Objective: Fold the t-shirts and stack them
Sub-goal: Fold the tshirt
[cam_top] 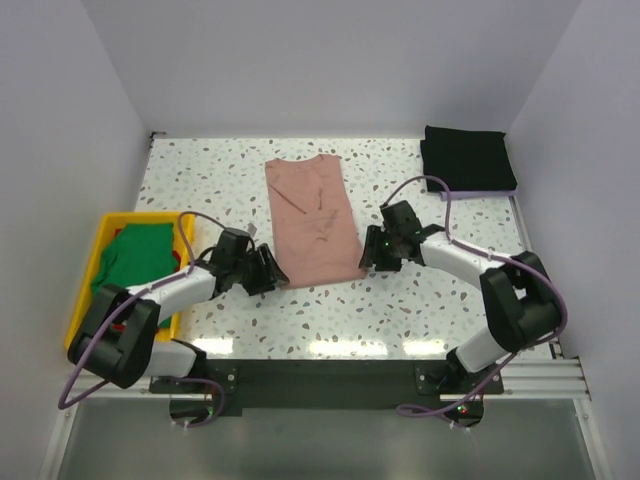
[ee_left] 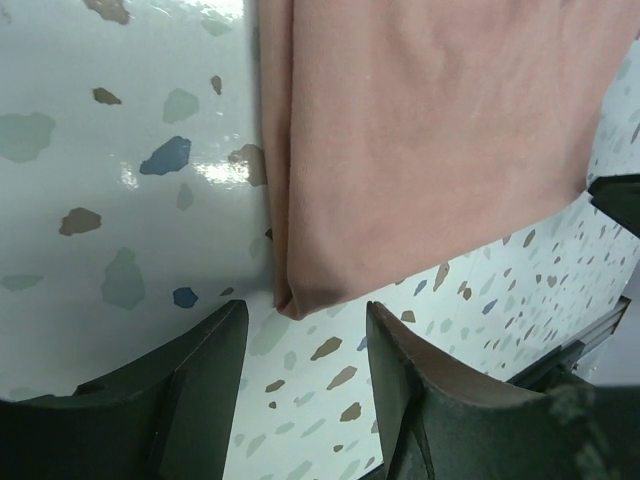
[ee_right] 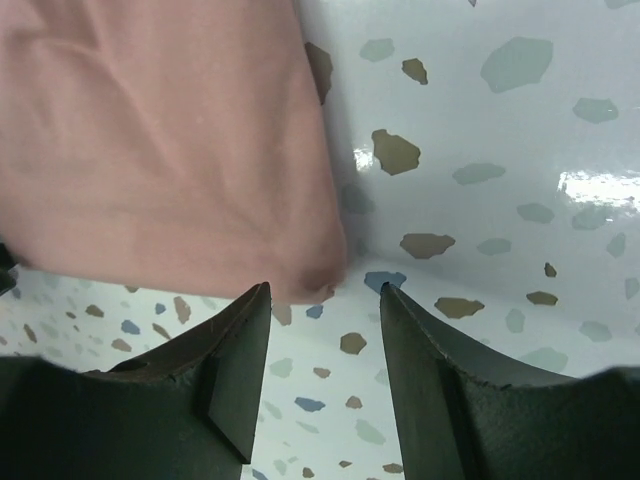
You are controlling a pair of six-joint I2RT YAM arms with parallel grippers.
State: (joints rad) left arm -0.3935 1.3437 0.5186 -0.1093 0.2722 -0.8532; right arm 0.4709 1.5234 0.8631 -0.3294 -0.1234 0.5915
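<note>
just fwd of left pincer [ee_left: 305, 312] & right pincer [ee_right: 325, 290]: pink tee [cam_top: 312, 215] corners

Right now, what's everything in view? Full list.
pink t-shirt: 1, pink, folded lengthwise, table centre
black garment: 1, black, folded, far right corner
lilac layer: 1, lilac, under the black garment, only its edge shows
yellow bin: 1, yellow, left side of table
green garment: 1, green, inside the bin
table: 1, white with speckles
left pincer: 1, dark, open, at the shirt's near left corner
right pincer: 1, dark, open, at the shirt's near right corner
</note>
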